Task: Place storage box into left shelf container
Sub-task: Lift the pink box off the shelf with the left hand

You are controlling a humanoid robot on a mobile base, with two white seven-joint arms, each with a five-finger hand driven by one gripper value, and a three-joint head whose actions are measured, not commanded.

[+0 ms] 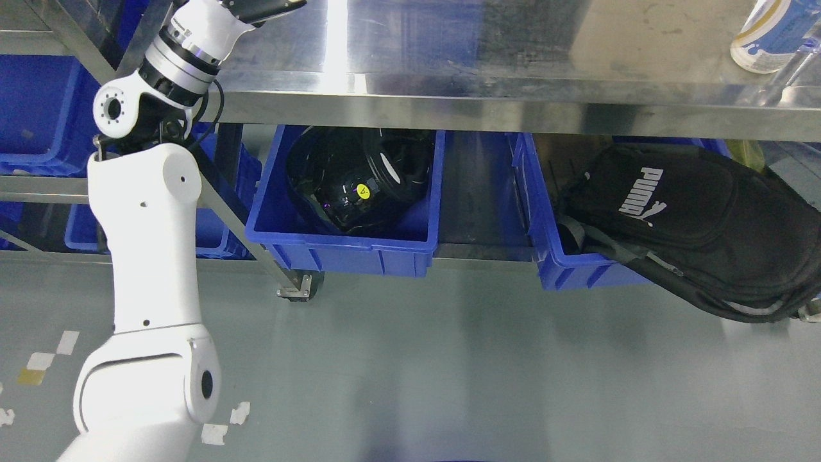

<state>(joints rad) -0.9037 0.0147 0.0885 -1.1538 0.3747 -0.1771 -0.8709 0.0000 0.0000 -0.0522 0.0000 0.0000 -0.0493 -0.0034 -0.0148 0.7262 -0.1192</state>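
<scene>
White left arm [144, 269] reaches up over the steel bench [449, 58]. Its robot hand is cut off, so I cannot tell its grip. No storage box shows. Left blue bin [346, 247] holds a helmet [359, 179].

A steel shelf [449, 102] carried a bottle [773, 35] at its top right corner. On the lower level sat a blue bin [346, 247] holding a black helmet [359, 179], and beside it another blue bin [564, 269] holding a black backpack [699, 224]. More blue bins [32, 115] stood on the rack at left.
</scene>
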